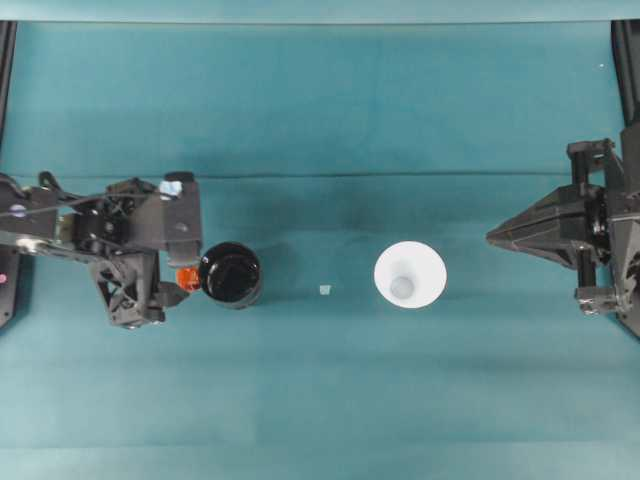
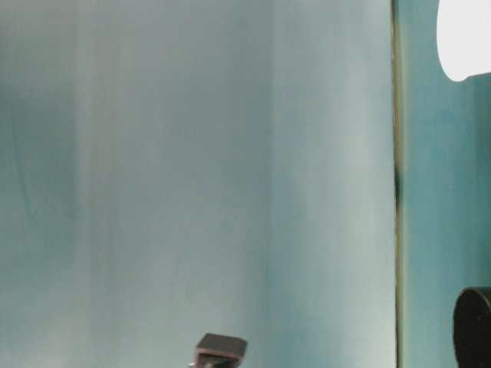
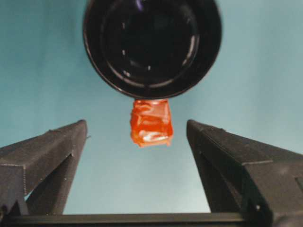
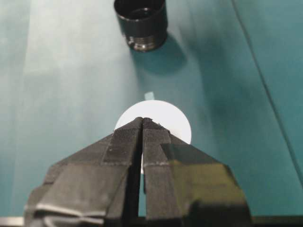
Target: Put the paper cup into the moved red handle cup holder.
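On the left of the overhead view the left gripper [image 1: 178,277] sits low on the teal table [image 1: 320,110], its fingers spread wide and holding nothing. In its wrist view the two black fingers [image 3: 52,153] stand far apart with the red handle [image 3: 151,122] between them, touching neither. The black cup holder [image 1: 231,274] stands upright just past the fingertips, handle pointing back into the gap.

Near the middle lies a tiny pale scrap [image 1: 324,289]; what it is cannot be made out.

Right of centre the paper cup [image 1: 410,275] stands upright, mouth up, well apart from the holder and empty.

At the right edge the right gripper [image 1: 492,237] is clenched shut on nothing, tips pointing at the cup but well clear of it. From its wrist view the closed fingers [image 4: 124,142] cover the cup's near side. The table-level view is blurred, and both cup [image 2: 464,37] and holder [image 2: 473,328] are cut off at its edge.
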Controlling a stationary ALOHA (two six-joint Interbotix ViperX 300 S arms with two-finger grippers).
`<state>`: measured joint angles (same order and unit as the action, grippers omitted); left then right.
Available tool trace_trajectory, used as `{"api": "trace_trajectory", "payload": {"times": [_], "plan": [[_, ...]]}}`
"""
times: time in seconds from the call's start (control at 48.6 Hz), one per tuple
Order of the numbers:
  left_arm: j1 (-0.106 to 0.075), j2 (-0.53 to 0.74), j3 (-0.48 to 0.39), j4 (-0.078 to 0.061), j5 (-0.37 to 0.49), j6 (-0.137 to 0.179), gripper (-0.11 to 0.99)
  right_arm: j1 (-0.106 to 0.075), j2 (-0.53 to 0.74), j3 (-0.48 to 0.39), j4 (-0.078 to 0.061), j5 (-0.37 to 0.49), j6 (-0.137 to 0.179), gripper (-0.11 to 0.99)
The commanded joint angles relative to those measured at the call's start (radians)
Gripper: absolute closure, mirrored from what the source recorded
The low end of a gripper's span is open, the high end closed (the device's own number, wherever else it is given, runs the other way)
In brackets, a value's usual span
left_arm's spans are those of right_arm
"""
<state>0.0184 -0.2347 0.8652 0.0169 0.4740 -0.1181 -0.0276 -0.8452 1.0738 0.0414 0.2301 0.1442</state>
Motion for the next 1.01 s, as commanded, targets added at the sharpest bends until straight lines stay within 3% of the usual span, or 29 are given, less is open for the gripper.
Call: {"api": "trace_trajectory", "payload": {"times": [0.0, 0.267, 0.987], "plan": [[-0.003, 0.018, -0.009, 0.005, -0.009, -0.002, -0.06, -0.002, 0.005, -0.023, 0.002, -0.003, 0.018, 0.97], [-0.003, 0.074, -0.014, 0.003, -0.087, 0.000, -0.06, -0.002, 0.005, -0.020, 0.002, -0.003, 0.023, 0.97], [-0.006, 0.115, -0.026, 0.003, -0.084, 0.000, -0.05, -0.002, 0.005, -0.018, 0.002, -0.003, 0.025, 0.97]]}}
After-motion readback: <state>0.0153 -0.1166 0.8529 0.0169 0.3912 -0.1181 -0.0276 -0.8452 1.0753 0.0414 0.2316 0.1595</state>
